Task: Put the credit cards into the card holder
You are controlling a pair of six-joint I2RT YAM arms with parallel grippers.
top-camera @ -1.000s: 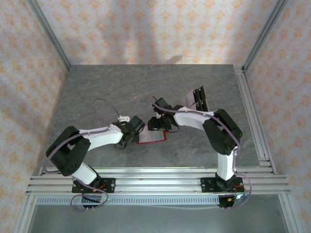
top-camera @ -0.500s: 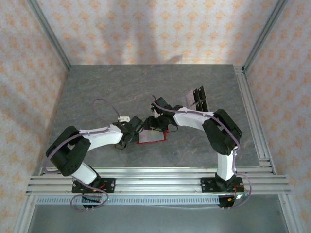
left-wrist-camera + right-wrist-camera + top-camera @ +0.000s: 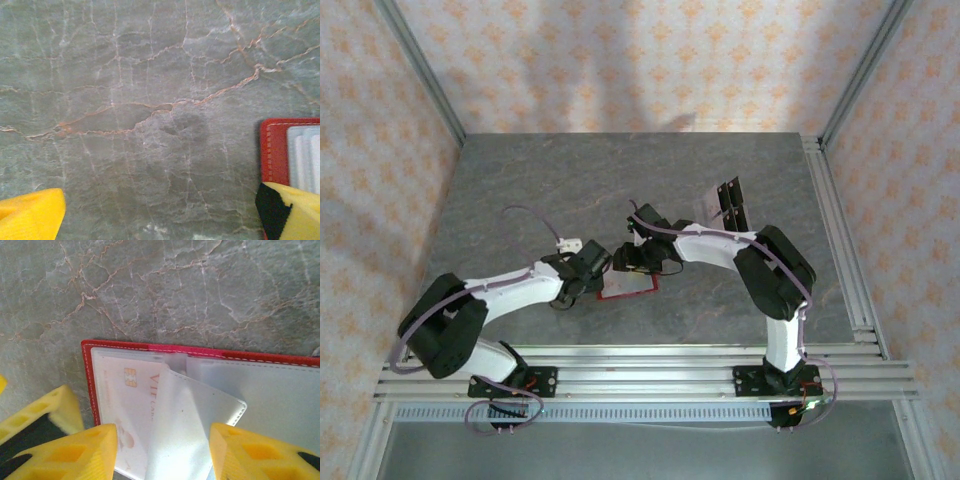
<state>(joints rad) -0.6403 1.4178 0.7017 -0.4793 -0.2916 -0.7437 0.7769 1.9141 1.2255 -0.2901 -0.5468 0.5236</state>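
On the worktop (image 3: 520, 180), between my arms, the card holder (image 3: 628, 284) lies open, one card (image 3: 131, 390) seemingly pocketed. Right jaws hover apart above it, empty; left jaws gape wide beside it. Other credit cards (image 3: 725, 200) wait far right.

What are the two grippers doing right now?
Left gripper: open, holding nothing.
Right gripper: open over the card holder, nothing visibly gripped.
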